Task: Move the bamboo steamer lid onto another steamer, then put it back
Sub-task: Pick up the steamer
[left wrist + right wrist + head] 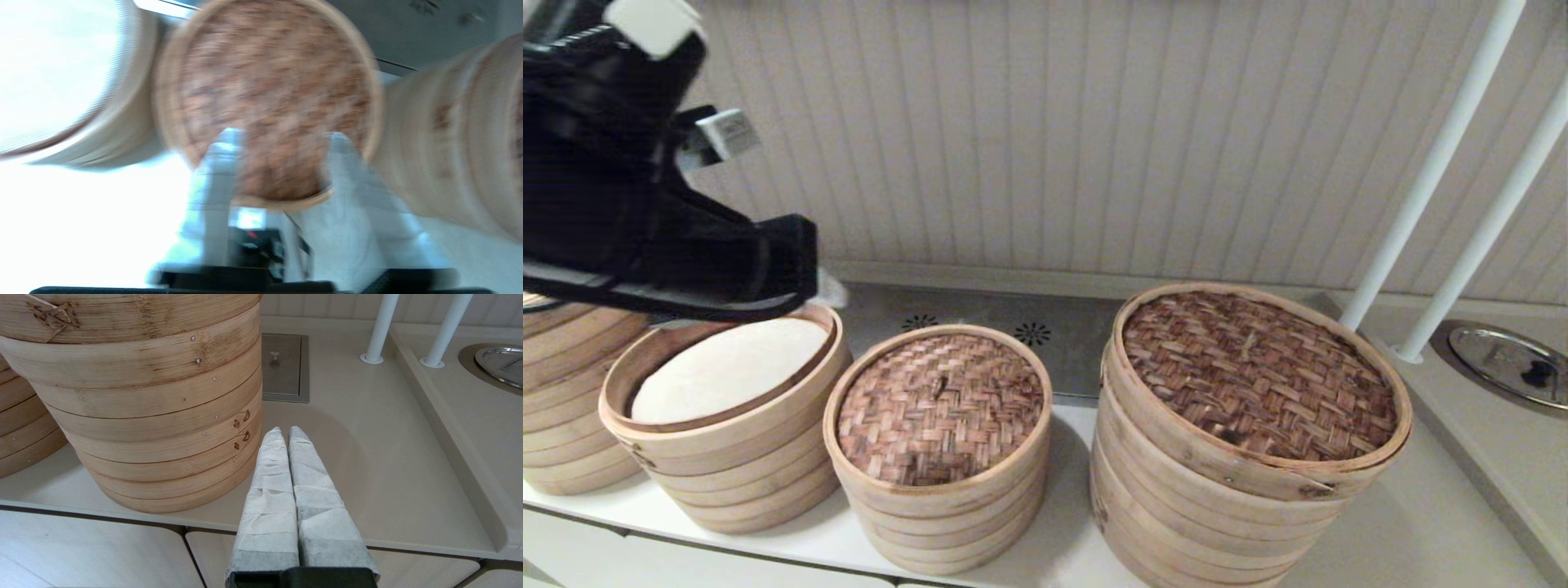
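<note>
The bamboo steamer lid (939, 406), pinkish-tan weave with a small centre loop, sits on the middle stack. To its left stands the other steamer (737, 457), short and lidless, with a white cloth liner (727, 367) inside a dark inner rim. My left arm (645, 204) is raised over that steamer's far side. In the left wrist view my left gripper (284, 136) hangs above the lid (269, 81), its fingers apart with nothing between them. My right gripper (286, 430) is shut and empty, low over the counter's front edge.
The widest stack (1241, 457), with a dark brown woven lid, stands right of the middle one and close beside my right gripper (155, 408). A taller pale stack (564, 392) is at the far left. Two white poles (1437, 163) and a metal sink (1507, 359) are at the right.
</note>
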{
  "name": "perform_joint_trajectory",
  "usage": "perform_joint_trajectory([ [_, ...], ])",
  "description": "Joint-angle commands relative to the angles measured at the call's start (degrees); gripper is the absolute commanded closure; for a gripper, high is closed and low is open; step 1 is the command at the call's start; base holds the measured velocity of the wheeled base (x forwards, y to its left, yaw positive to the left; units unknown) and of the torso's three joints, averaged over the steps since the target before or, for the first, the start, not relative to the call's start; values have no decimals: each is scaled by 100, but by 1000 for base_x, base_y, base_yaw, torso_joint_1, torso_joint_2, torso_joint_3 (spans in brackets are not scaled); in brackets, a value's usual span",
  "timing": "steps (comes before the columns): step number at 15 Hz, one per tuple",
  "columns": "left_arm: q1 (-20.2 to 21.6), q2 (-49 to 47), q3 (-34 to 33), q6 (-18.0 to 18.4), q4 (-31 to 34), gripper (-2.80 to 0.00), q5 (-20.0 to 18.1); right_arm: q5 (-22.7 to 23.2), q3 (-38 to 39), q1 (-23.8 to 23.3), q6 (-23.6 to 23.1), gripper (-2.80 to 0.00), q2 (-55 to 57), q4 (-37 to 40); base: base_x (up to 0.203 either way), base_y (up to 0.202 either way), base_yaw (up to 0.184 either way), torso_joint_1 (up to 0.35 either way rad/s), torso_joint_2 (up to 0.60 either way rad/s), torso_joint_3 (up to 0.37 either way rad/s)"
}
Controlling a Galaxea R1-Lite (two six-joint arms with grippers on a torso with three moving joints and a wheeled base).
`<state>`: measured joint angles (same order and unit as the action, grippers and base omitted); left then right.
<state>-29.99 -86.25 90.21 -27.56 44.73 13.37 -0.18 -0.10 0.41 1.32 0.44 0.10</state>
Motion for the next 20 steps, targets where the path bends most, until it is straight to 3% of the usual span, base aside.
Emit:
perform_joint_trajectory([
  [1, 16, 1068, -490, 58, 17, 0, 273, 1, 1, 2, 0, 0, 9, -1, 0, 0, 0, 0, 0, 0],
  [4, 338, 2078, -1266, 288, 9, 0, 575, 1, 1, 2, 0, 0, 9, -1, 0, 0, 0, 0, 0, 0],
  [9, 1251, 3688, -2829, 844, -166, 0, 630, 1, 1, 2, 0, 0, 9, -1, 0, 0, 0, 0, 0, 0],
  [11, 1310, 4067, -3249, 899, -396, 0, 637, 1, 1, 2, 0, 0, 7, -1, 0, 0, 0, 0, 0, 0],
  [14, 1459, 4724, -4695, 854, -922, 0, 909, 1, 9, 2, 0, 0, 9, -1, 0, 0, 0, 0, 0, 0],
  [17, 2427, 5769, -5528, 798, -1161, 0, 1231, 1, 1, 2, 0, 0, 9, -1, 0, 0, 0, 0, 0, 0],
  [19, 2869, 6321, -6117, 1154, -1369, 0, 1049, 1, 9, 2, 0, 0, 9, -1, 0, 0, 0, 0, 0, 0],
  [20, 2928, 6537, -6471, 1486, -1789, 0, 720, 1, 1, 2, 0, 0, 9, -1, 0, 0, 0, 0, 0, 0],
])
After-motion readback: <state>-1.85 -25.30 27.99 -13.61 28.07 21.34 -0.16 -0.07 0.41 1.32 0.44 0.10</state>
